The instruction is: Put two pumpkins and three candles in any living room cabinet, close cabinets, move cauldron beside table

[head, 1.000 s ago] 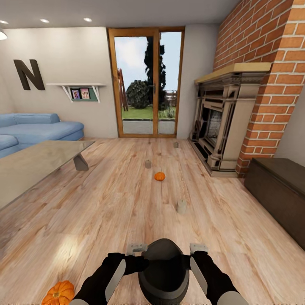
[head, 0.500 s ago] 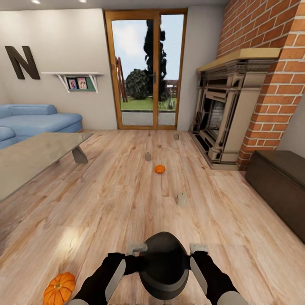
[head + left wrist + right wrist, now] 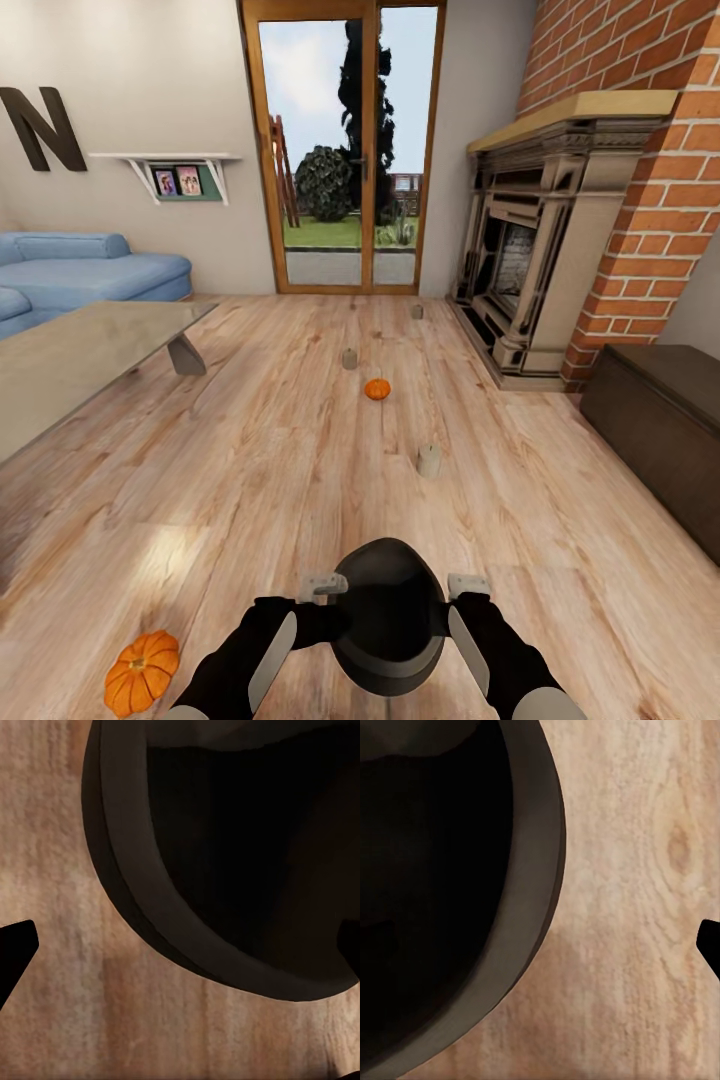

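The black cauldron (image 3: 388,620) stands right in front of me, between my two arms. My left gripper (image 3: 322,585) and right gripper (image 3: 467,585) point down at its two sides. In the left wrist view the rim of the cauldron (image 3: 150,915) lies between widely spread fingertips (image 3: 15,952). In the right wrist view one fingertip (image 3: 711,945) stands well off the cauldron (image 3: 536,870). One pumpkin (image 3: 142,672) lies by my left arm, the other pumpkin (image 3: 377,389) further ahead. Three candles (image 3: 429,460) (image 3: 349,358) (image 3: 417,311) stand on the floor. The glass table (image 3: 70,365) is at the left, the dark cabinet (image 3: 660,430) at the right.
A blue sofa (image 3: 90,275) sits behind the table. A brick fireplace (image 3: 530,260) stands at the right, beyond the cabinet. A glass garden door (image 3: 345,150) closes the far wall. Wooden floor (image 3: 270,470) runs between the table and the cabinet.
The view has tipped down and drawn a little closer, so the room, the floor things and the cauldron sit higher in the picture. My arms keep their place in it, lower against the cauldron.
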Controlling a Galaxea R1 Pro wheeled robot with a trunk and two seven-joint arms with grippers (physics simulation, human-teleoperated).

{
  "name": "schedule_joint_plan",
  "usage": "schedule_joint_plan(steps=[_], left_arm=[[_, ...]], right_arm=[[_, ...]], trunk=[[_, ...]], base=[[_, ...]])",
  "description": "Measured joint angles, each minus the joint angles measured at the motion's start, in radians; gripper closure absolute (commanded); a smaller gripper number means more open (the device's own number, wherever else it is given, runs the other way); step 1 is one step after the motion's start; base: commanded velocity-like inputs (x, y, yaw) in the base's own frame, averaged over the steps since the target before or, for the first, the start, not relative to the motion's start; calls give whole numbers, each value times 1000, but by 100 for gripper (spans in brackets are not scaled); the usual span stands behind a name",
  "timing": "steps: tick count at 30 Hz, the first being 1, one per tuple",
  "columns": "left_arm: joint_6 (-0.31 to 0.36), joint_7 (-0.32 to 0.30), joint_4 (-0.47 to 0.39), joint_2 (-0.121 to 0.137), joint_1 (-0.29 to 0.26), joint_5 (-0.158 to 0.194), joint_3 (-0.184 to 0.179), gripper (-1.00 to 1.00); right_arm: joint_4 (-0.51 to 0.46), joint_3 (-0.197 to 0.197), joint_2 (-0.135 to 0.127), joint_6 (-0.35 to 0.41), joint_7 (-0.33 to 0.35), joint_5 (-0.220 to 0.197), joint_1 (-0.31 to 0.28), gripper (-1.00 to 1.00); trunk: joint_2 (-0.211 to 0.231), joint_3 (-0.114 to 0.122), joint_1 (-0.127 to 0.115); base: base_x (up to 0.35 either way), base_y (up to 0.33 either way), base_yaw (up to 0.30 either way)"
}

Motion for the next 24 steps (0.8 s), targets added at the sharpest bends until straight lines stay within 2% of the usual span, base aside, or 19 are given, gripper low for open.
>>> schedule_joint_plan(steps=[8, 16, 24], left_arm=[[-1, 0, 0, 0, 0, 0, 0, -100], [-86, 11, 2, 3, 0, 5, 3, -100], [-97, 12, 6, 2, 0, 4, 3, -100]], right_arm=[[0, 0, 0, 0, 0, 0, 0, -100], [0, 0, 0, -4, 0, 0, 0, -100], [0, 0, 0, -5, 0, 0, 0, -100]], trunk=[[0, 0, 0], [0, 0, 0], [0, 0, 0]], base=[[0, 0, 0], [0, 0, 0], [0, 0, 0]])
